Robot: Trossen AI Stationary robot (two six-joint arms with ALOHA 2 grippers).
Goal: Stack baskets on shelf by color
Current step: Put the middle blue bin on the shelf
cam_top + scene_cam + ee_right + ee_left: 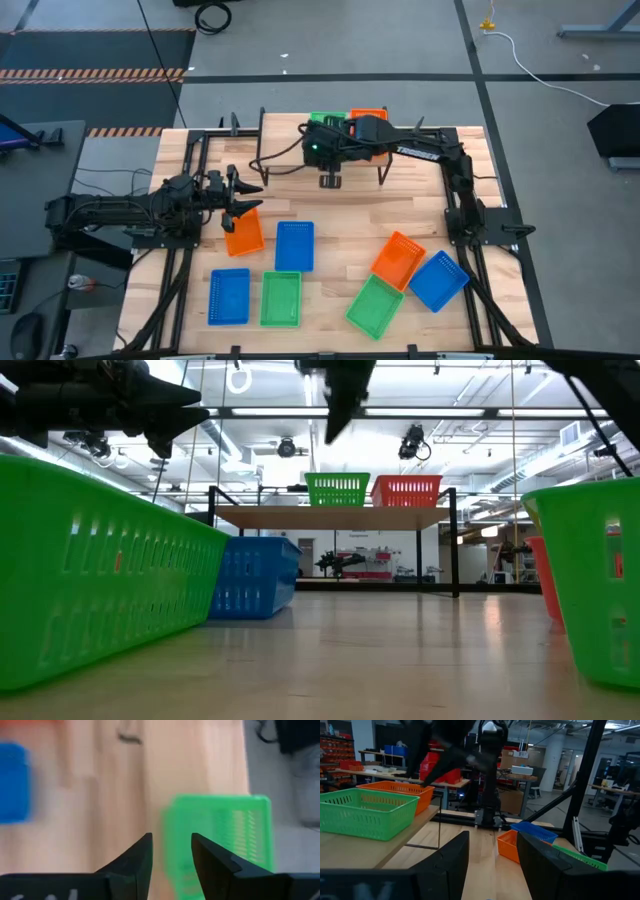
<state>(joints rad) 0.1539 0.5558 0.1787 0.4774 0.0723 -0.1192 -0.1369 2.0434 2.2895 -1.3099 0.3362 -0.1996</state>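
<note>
Two baskets were up on the shelf (pixel 335 517): a green basket (pixel 337 489) and an orange basket (pixel 406 490), side by side, touching or nearly so. Right gripper (pixel 330 181) hung above the shelf, just beside the green one; its fingers (pixel 134 857) stood apart with nothing between them, green mesh below them in the right wrist view. Left gripper (pixel 243 193) sat over the left side of the desk (pixel 340 245), near the loose orange basket (pixel 243 232); fingers parted, empty, pointing across toward the shelf.

Seven more baskets lay on the desk. Left group: the orange one, a blue basket (pixel 294 246) beside it, another blue basket (pixel 229 296) and a green one (pixel 281 299) in front. Right group: orange (pixel 398 260), blue (pixel 438 280), green (pixel 375 306), overlapping or touching each other, all skewed.

Handling guess: thin perforated plastic, so light, a bit flexible at the walls, not fragile. Smooth rim could slip. Best hold is probably pinching one wall at the rim, mid-length on a short side, so it hangs level. The shape looks made to nest, so dropping one into its colour match should need squaring up first. Right-group baskets may drag neighbours when lifted.
</note>
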